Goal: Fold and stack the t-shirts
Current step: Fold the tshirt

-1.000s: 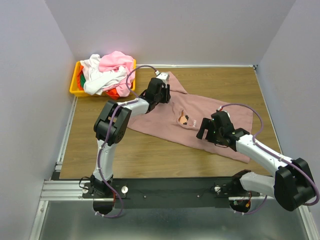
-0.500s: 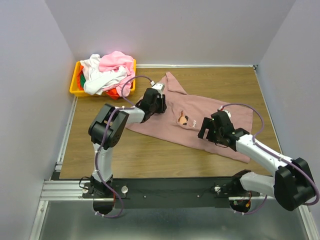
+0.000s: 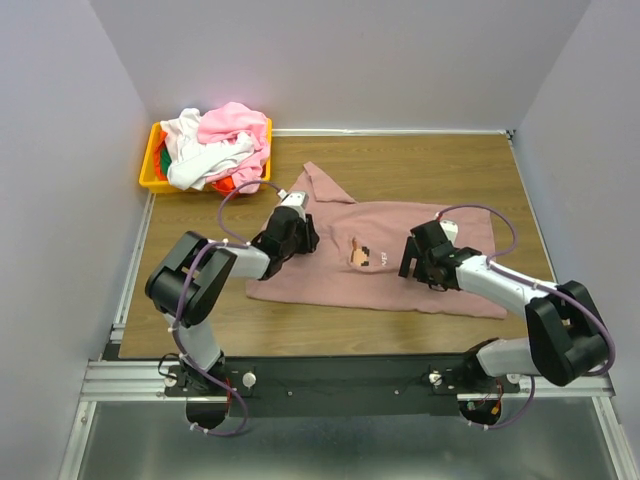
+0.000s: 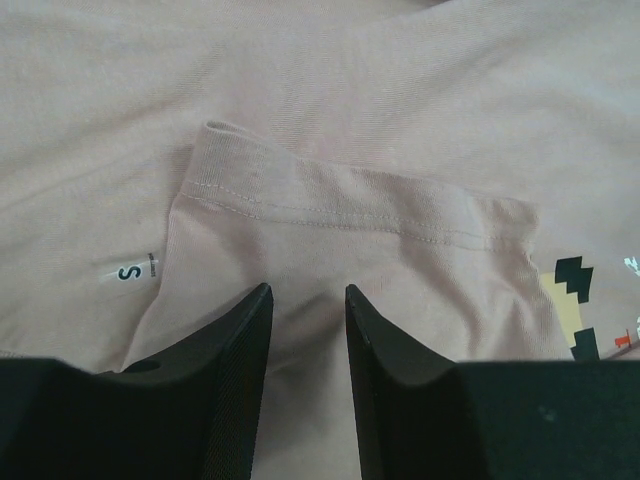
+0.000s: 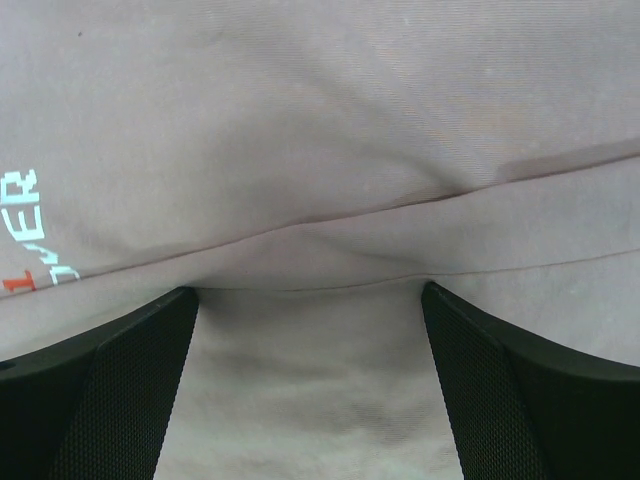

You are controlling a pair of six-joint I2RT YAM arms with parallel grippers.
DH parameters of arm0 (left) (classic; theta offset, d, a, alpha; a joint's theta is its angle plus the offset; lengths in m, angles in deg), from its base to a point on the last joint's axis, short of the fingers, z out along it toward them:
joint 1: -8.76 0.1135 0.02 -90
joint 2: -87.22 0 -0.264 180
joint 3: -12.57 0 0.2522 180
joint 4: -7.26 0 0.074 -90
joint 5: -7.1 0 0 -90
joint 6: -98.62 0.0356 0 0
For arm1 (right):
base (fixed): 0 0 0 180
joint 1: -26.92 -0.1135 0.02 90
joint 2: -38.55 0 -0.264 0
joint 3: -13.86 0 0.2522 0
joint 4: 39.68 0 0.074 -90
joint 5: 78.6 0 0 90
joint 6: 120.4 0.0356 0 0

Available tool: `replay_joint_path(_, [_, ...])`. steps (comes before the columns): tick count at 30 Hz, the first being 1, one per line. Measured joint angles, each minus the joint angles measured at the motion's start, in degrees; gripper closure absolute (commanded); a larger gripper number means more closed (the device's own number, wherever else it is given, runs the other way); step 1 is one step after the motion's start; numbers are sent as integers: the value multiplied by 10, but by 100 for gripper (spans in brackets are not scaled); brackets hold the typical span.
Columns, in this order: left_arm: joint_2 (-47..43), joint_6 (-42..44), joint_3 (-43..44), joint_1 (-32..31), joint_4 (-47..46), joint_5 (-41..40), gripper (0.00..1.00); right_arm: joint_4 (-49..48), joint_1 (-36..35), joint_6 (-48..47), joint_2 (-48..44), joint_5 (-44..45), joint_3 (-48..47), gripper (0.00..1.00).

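A dusty mauve-pink t-shirt (image 3: 330,275) with a small pixel print (image 3: 364,255) lies spread on the wooden table. My left gripper (image 3: 300,232) sits at its neck area. In the left wrist view the left gripper (image 4: 308,295) has its jaws part open over a fold of the shirt (image 4: 400,120) just below the ribbed collar (image 4: 350,215). My right gripper (image 3: 412,258) rests low on the shirt right of the print. In the right wrist view the right gripper (image 5: 310,295) has its jaws wide apart over a crease in the cloth (image 5: 320,150).
A yellow bin (image 3: 150,175) at the back left corner holds a pile of other t-shirts (image 3: 215,140): light pink, white, red-orange and green. Grey walls close in the table on three sides. Bare wood shows left of the shirt.
My left gripper has pulled back toward the near edge, dragging the shirt's collar end with it. The shirt now lies flatter and nearer. My right gripper has barely moved over the cloth.
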State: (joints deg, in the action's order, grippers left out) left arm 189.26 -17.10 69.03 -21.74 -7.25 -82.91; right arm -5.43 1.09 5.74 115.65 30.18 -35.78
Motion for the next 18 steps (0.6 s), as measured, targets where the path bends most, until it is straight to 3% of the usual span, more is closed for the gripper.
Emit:
replay_joint_path(10, [-72, -57, -118, -41, -63, -55, 56, -1, 2, -2, 8, 6, -5, 0])
replay_joint_path(18, [-120, -96, -174, -71, -72, -85, 56, -1, 4, 16, -36, -24, 23, 0])
